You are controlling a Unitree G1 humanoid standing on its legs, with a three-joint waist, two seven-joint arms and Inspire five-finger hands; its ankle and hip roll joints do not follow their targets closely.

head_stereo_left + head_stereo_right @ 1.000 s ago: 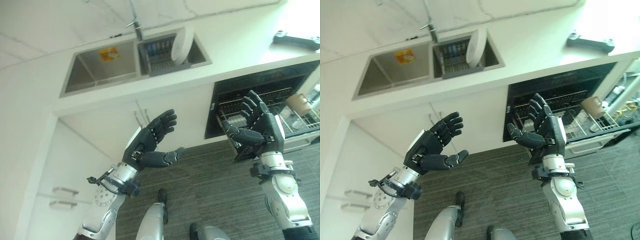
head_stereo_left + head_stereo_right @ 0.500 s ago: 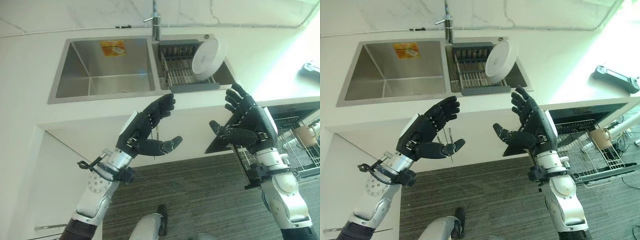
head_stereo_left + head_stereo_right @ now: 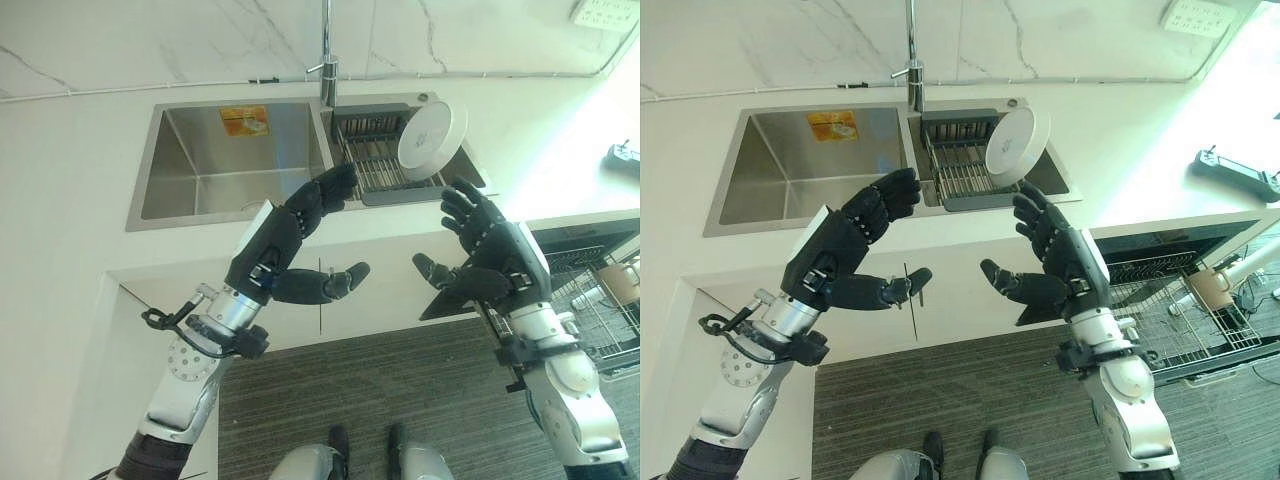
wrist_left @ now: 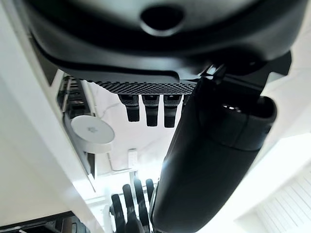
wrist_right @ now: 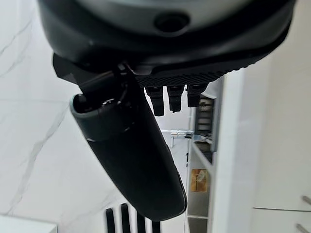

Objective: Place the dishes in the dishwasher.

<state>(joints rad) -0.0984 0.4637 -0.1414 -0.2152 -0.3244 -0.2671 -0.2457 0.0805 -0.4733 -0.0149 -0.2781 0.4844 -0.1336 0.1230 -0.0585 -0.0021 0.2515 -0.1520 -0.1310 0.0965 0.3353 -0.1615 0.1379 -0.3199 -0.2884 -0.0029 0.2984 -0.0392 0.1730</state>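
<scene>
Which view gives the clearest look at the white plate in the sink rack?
The right eye view: the plate stands on edge in the rack, clear of both hands. The left eye view shows it equally whole. The left wrist view shows it small, beside the left hand. In the right wrist view I cannot make it out.

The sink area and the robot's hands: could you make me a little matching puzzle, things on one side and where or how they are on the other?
Things:
1. white plate
2. tap
3. left hand
4. dishwasher rack

Places or states:
A. pulled out under the counter, at the robot's right
B. leaning on edge in the sink's drying rack
C. open, holding nothing, in front of the counter
D. standing behind the sink

Pairs: 1-B, 2-D, 3-C, 4-A
</scene>
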